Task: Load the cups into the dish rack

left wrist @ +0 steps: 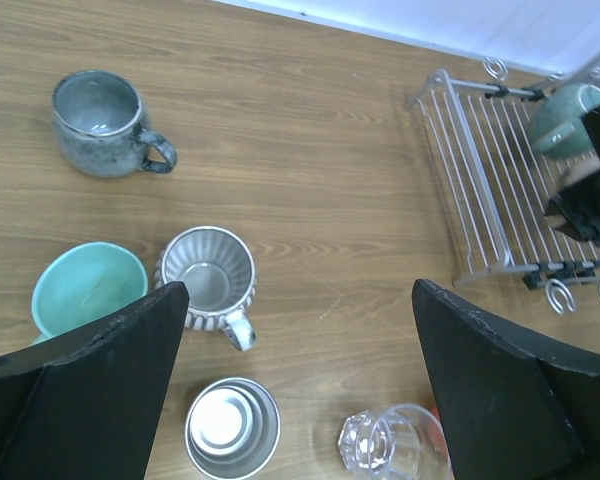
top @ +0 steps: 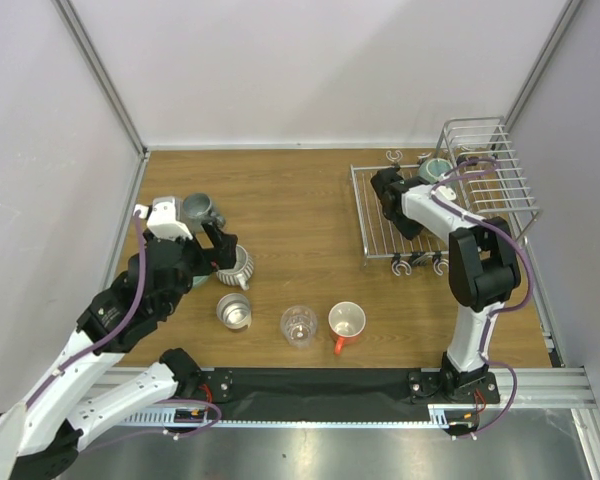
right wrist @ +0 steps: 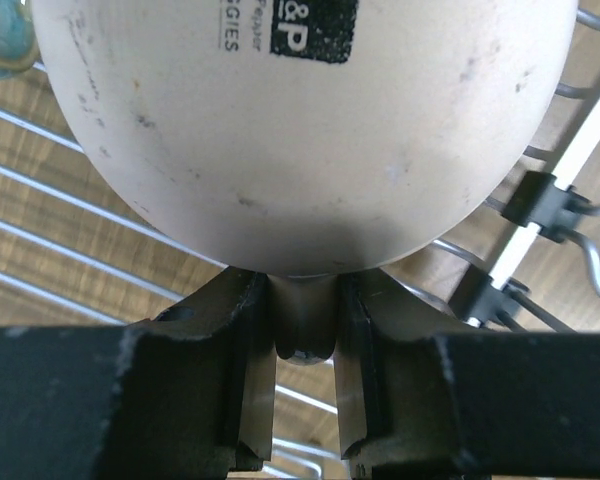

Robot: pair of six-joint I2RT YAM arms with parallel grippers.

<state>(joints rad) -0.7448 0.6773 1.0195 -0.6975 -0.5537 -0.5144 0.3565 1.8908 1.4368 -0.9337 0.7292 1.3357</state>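
Observation:
My right gripper (top: 392,200) is over the dish rack's flat grid tray (top: 375,238), shut on the handle of a beige mug (right wrist: 290,130) that fills the right wrist view. The rack wires (right wrist: 40,180) lie just beneath it. A teal-green mug (top: 437,168) lies on the rack by the barred basket (top: 490,165). My left gripper (top: 220,243) is open and empty above the ribbed whitish cup (left wrist: 208,280). Around it stand a grey-blue mug (left wrist: 97,122), a teal cup (left wrist: 85,290), a steel cup (left wrist: 230,428) and a clear glass (left wrist: 392,445). An orange mug with white inside (top: 346,321) stands to their right.
White walls close the table at the back and both sides. A black strip (top: 320,382) with the arm bases runs along the near edge. Bare wood (top: 300,215) lies between the cups and the rack.

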